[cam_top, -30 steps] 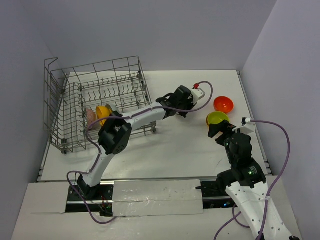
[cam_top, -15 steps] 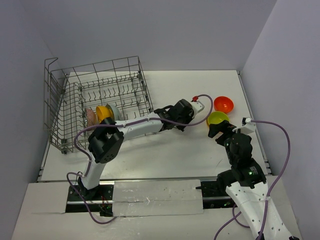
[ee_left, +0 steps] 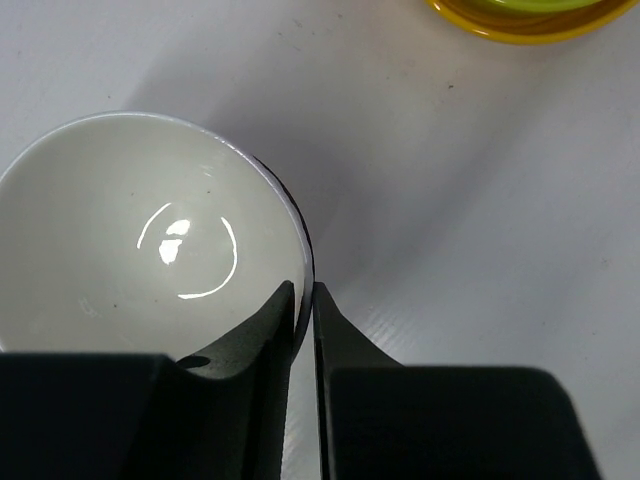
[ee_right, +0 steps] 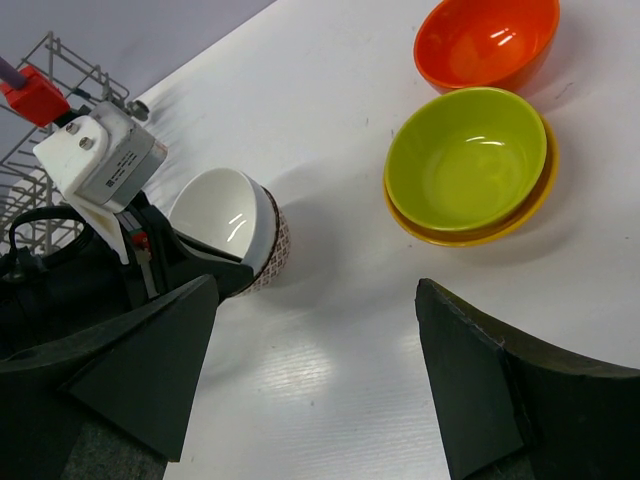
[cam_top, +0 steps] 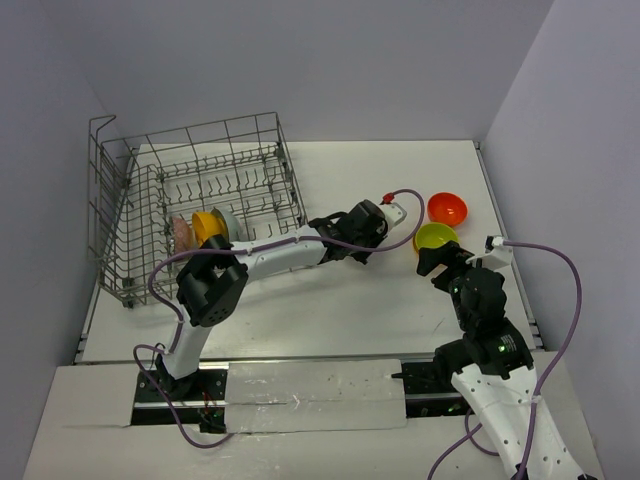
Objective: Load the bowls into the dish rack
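Near lime bowl (ee_right: 468,165), patterned white bowl (ee_right: 222,212)

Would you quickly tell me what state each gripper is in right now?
Left gripper: nearly shut astride the rim of the white bowl; whether it grips cannot be told.
Right gripper: open, holding nothing.
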Controlling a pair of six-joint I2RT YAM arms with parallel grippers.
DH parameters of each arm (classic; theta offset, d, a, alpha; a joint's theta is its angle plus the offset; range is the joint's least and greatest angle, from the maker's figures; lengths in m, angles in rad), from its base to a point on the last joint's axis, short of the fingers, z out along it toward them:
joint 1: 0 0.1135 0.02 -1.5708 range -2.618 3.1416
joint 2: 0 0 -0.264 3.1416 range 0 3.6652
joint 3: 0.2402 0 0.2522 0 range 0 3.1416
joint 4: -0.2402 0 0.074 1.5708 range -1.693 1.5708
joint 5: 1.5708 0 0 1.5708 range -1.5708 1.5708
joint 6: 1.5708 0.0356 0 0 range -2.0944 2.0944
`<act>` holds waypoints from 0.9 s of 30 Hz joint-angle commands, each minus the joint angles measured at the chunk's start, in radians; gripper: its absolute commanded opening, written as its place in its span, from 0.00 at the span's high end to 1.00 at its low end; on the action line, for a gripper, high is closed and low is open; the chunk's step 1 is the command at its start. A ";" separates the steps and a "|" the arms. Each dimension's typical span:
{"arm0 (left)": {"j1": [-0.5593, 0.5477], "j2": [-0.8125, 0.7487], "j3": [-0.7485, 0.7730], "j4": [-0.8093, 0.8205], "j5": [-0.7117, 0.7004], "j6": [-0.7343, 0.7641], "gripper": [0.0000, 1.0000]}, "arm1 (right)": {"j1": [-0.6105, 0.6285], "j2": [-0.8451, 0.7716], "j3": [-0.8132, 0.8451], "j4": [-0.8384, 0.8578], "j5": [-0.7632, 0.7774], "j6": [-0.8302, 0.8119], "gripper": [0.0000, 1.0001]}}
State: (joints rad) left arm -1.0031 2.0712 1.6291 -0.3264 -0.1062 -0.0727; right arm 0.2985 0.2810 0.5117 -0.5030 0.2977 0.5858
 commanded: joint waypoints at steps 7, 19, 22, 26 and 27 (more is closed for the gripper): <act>-0.003 -0.020 0.035 0.013 -0.001 -0.009 1.00 | 0.001 -0.016 0.007 0.018 0.009 -0.001 0.13; -0.003 -0.235 0.146 0.026 -0.021 0.011 1.00 | 0.001 -0.025 0.004 0.021 0.008 -0.003 0.13; -0.002 -0.307 0.137 0.070 0.000 0.004 1.00 | 0.001 -0.023 0.007 0.020 0.008 -0.001 0.13; 0.003 -0.449 0.049 0.194 0.037 -0.051 1.00 | 0.001 -0.025 0.008 0.018 0.008 -0.004 0.13; 0.017 -0.477 -0.001 0.243 0.046 -0.064 1.00 | 0.001 -0.028 0.010 0.018 0.011 -0.004 0.13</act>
State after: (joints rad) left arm -1.0004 1.7256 1.6726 -0.2710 -0.0891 -0.0990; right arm 0.2985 0.2672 0.5114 -0.5026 0.2977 0.5858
